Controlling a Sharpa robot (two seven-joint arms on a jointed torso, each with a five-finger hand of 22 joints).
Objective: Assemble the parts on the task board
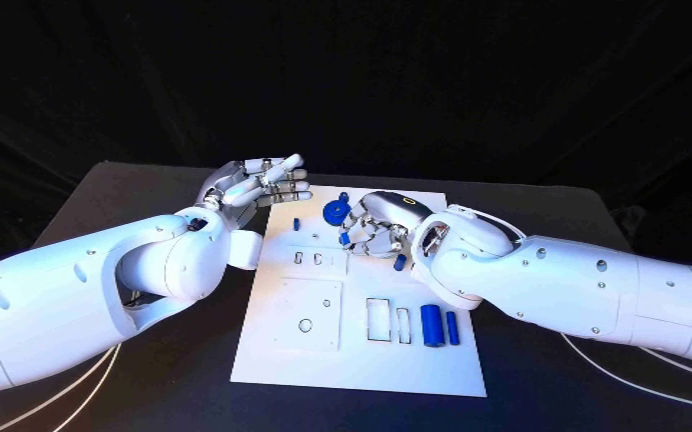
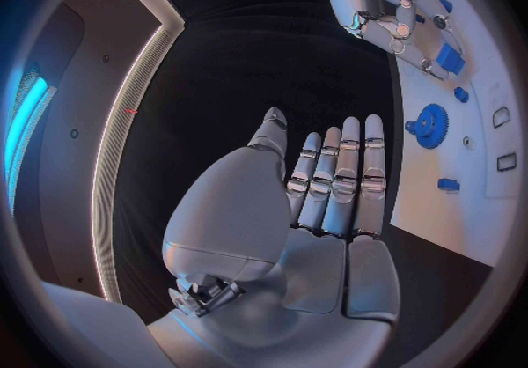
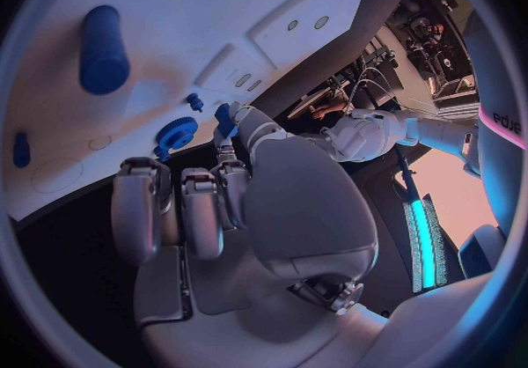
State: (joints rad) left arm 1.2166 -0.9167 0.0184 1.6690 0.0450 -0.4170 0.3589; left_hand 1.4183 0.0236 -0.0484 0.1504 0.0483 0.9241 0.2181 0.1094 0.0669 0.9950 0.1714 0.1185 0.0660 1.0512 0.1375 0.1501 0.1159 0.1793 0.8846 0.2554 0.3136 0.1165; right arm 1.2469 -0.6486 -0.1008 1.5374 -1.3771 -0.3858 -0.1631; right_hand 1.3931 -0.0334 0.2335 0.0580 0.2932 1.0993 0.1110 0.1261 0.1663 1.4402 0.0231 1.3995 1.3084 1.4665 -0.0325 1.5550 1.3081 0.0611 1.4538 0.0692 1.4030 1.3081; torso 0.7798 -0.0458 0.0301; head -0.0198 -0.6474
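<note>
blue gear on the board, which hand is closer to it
Right. The right hand hovers just beside the gear, pinching a small blue part. The left hand is raised, open, off the board's left edge, farther away.

The task board [image 1: 361, 352] is a smooth, matt white plate, maybe plastic. The blue gear [image 1: 335, 214] and the blue cylinder [image 1: 430, 325] look like smooth plastic too. The left hand [image 1: 257, 184] and right hand [image 1: 378, 224] have light grey fingers with shiny silver metal joints. The surface [image 1: 159, 192] is dull black.
</note>
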